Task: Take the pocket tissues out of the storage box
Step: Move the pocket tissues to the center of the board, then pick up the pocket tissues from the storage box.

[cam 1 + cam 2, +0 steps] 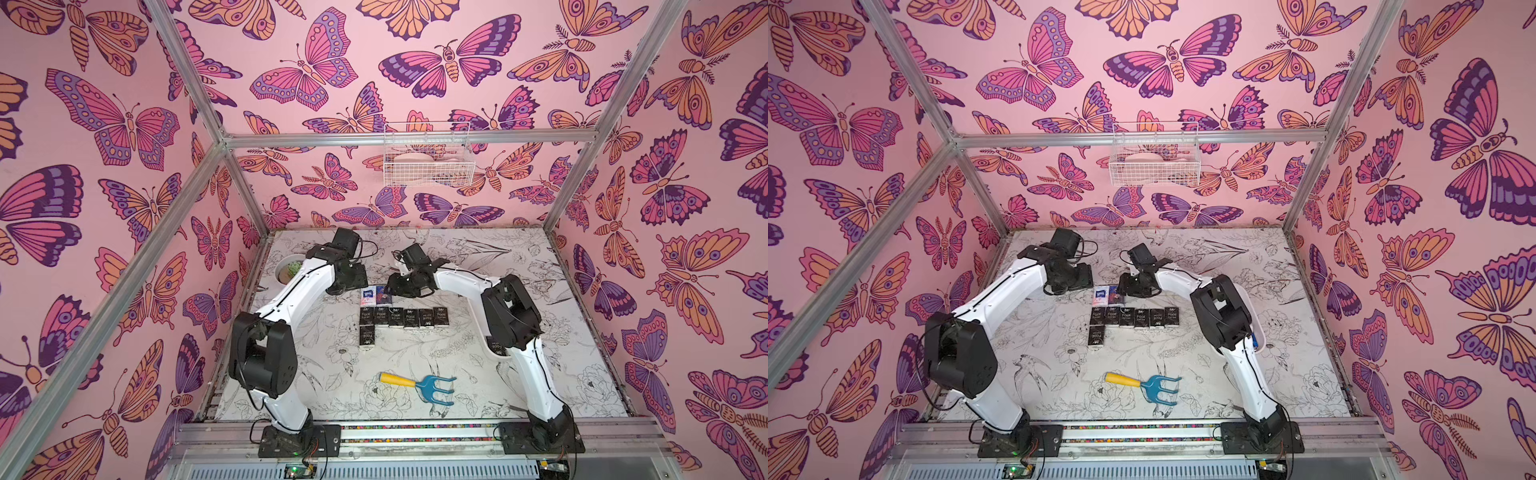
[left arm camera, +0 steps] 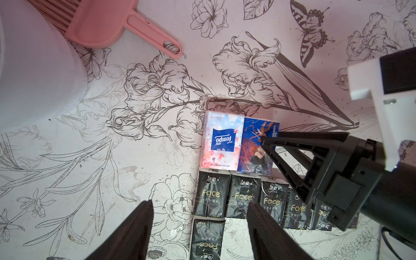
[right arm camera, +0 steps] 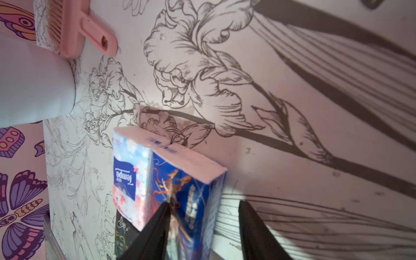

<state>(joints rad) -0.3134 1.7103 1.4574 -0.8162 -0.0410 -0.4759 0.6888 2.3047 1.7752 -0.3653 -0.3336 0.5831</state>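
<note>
Pocket tissues, removed: nine packets were counted on the floral-printed tabletop (image 1: pixel 590 386). They comprised a row of six black "Face" packets (image 1: pixel 404 318), a seventh black packet (image 1: pixel 367 336) laid just below the row's left end, and, above the row, a white-and-blue "Tempo" packet (image 2: pixel 224 140) touching a dark blue illustrated packet (image 2: pixel 249 155). Storage box: the shallow white plastic bin (image 1: pixel 491 353) was largely hidden behind the right arm, well apart from the laid-out packets. At least one black packet (image 1: pixel 496 345) appeared to lie in it, so the task was judged mostly but not wholly done. Right jaws: found parted over the dark blue packet, one finger above its face, nothing gripped. Left jaws: found more than half open and empty, above the black row.
</note>
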